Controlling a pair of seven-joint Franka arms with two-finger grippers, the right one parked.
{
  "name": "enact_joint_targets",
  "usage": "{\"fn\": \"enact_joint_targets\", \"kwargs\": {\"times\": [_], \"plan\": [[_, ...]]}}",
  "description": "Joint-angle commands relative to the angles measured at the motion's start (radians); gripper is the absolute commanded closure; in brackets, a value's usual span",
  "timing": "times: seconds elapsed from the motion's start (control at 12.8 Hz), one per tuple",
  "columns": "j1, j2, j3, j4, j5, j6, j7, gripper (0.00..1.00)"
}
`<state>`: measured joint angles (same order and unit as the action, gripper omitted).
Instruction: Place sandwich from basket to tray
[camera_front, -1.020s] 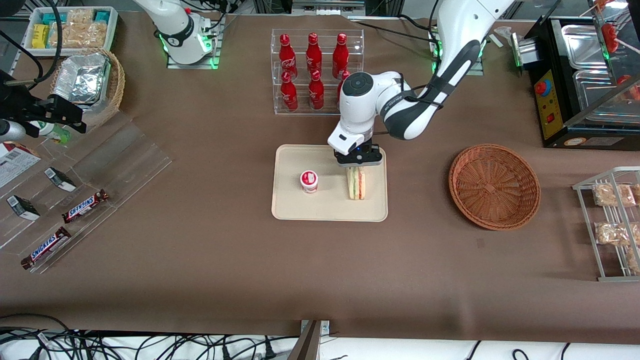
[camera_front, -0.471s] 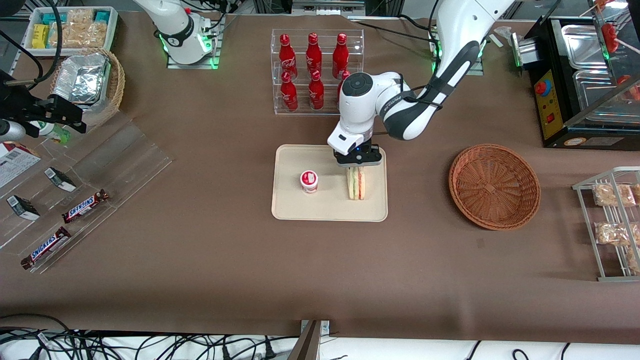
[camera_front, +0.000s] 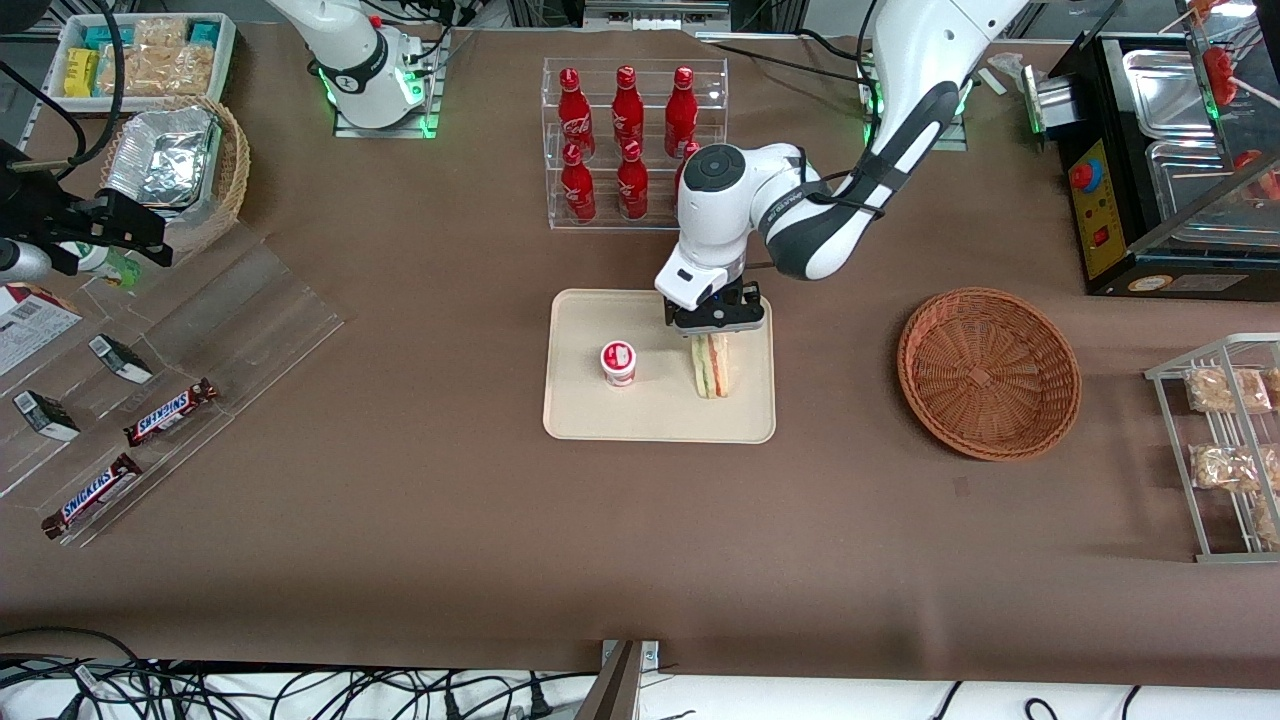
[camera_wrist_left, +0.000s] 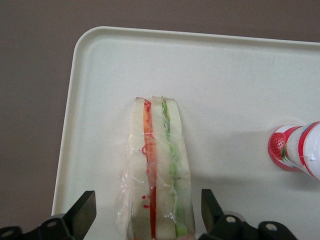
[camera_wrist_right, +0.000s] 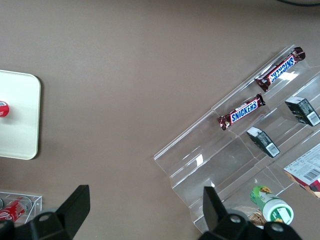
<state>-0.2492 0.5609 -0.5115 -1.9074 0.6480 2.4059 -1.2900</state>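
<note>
Your sandwich (camera_wrist_left: 157, 170) already stands on the tray (camera_front: 590, 415), beside the yogurt cup (camera_front: 618, 362); the basket (camera_front: 988, 372) sits empty. The gripper (camera_front: 713, 330) hovers over it, fingers (camera_wrist_left: 80, 214) apart, touching nothing. Only pulling away remains.

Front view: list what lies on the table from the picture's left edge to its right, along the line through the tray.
Snickers bar → yogurt cup on the tray → sandwich, open end effector just above it → basket → wire rack of bagged snacks.
</note>
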Motion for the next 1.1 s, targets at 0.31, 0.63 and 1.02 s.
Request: {"fn": "enact_joint_targets", "kwargs": {"times": [0.31, 0.63, 1.02], "plan": [[0.007, -0.013, -0.055, 0.229, -0.100, -0.279, 0.020, 0.00], [0.040, -0.009, -0.051, 0.353, -0.134, -0.359, 0.037, 0.00], [0.109, -0.009, -0.051, 0.516, -0.224, -0.542, 0.188, 0.00]]}}
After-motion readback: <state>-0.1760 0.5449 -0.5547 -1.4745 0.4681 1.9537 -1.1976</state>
